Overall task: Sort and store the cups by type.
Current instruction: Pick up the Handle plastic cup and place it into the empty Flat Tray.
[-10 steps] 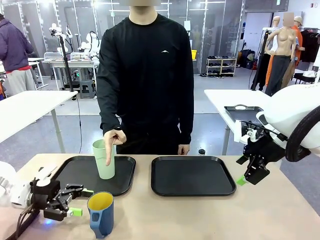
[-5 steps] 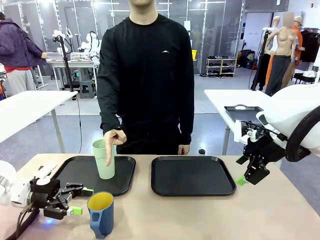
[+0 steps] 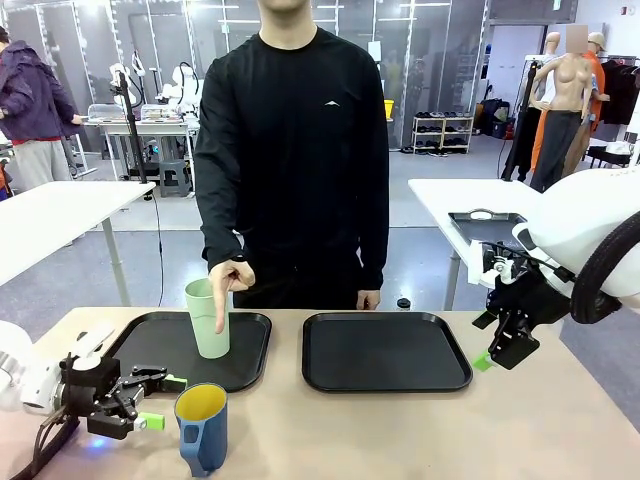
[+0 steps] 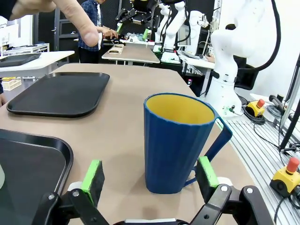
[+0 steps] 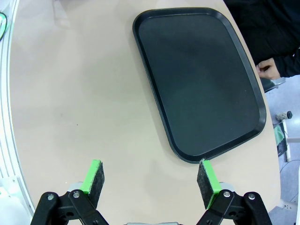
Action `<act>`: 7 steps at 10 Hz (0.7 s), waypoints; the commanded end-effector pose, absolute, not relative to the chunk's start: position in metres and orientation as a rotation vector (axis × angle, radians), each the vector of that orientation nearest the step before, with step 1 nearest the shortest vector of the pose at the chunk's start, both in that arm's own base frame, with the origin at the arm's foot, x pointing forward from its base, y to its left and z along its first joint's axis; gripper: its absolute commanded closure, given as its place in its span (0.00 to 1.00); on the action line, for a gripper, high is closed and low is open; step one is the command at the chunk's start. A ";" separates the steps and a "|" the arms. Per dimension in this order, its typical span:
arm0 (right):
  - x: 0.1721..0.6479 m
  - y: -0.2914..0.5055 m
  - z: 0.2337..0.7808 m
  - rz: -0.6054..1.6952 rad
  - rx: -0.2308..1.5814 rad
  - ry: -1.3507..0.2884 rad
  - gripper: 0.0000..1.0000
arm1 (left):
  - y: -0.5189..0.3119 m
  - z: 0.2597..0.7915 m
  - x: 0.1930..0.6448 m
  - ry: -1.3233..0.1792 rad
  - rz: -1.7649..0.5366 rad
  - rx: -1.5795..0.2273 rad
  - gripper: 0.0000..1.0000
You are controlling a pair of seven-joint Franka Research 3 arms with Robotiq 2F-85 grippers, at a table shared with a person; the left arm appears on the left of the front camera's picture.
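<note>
The left gripper [image 3: 158,402] sits low by the table's near left edge, jaws spread wide with nothing between them, just beside the dark blue mug [image 3: 202,428] standing upright on the bare tabletop. The mint-green tumbler [image 3: 208,318] stands in the left tray [image 3: 150,345], the person's hand [image 3: 230,280] pointing down at it. The right gripper [image 5: 149,185] hangs released above the table's right edge, near the right tray [image 3: 385,350].

A ribbed, matt blue plastic mug [image 4: 178,143] (smooth yellow inside) is seen on a matt tan table [image 4: 126,117], beside smooth black plastic trays [image 4: 58,93] and a pale green plastic tumbler [image 3: 208,320].
</note>
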State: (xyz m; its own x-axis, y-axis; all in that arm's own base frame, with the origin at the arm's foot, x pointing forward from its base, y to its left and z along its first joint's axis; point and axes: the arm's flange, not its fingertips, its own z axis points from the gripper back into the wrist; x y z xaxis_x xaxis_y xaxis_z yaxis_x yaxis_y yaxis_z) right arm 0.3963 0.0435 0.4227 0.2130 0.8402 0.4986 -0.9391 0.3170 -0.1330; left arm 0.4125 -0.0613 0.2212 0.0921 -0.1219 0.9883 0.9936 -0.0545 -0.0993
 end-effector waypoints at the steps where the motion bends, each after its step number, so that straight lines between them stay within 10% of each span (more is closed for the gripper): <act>1: 0.395 0.046 0.422 1.226 0.202 -0.529 0.00 | -0.063 0.224 0.412 -1.034 -1.240 -1.213 0.00; 7: 0.395 0.046 0.422 1.226 0.202 -0.529 0.00 | -0.069 0.204 0.413 -1.029 -1.395 -1.202 0.00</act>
State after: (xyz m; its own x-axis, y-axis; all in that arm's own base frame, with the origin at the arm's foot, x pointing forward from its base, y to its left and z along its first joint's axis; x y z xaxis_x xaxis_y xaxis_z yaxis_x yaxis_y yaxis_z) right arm 0.3963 0.0435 0.4227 0.2132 0.8401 0.4987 -0.9390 0.3172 -0.1329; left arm 0.4266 -0.0681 0.2285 0.0454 -0.1432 0.9886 0.9926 -0.1054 -0.0609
